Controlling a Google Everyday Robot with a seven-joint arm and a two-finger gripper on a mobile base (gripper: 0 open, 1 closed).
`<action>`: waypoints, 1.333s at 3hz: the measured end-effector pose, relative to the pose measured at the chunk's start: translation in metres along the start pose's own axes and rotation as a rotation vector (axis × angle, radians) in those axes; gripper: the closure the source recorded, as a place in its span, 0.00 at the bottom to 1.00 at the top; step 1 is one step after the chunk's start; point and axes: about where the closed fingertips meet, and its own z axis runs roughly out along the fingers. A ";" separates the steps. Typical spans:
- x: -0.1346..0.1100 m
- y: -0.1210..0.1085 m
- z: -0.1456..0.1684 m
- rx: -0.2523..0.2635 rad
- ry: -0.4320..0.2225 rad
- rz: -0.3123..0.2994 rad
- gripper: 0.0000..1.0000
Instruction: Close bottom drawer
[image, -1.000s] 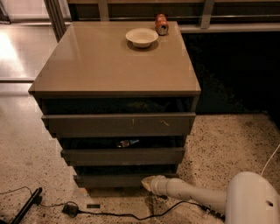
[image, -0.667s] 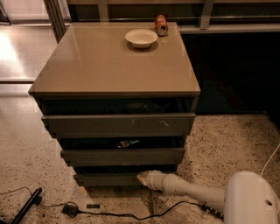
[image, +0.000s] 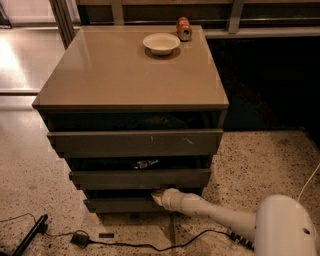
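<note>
So the gripper (image: 160, 196) is down low, its tip against the upper edge of the bottom drawer (image: 120, 204), which looks partly out below the middle drawer (image: 140, 178). Can't tell how open it is. I'd push straight in, near centre, so nothing skews.

Smooth and slightly glossy on the counter (image: 125, 80) top, with pale reflections of light. Matt, dark grey-brown on the bottom drawer (image: 117, 205) front. Same matt finish on the top drawer (image: 100, 144), there with pale scratches. Smooth and glazed-looking on the bowl (image: 161, 43); shiny like metal on the can (image: 184, 28). Polished speckled stone on the floor (image: 260, 160). Smooth off-white plastic on the arm (image: 210, 212), down to the gripper (image: 157, 197) at the upper edge of the bottom drawer front. Black, rubbery-looking skin on the cable (image: 135, 245).
</note>
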 end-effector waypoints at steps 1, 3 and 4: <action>0.015 0.001 -0.009 -0.006 0.028 0.014 1.00; 0.054 0.003 -0.026 -0.020 0.082 0.065 1.00; 0.101 -0.002 -0.022 -0.020 0.175 0.127 1.00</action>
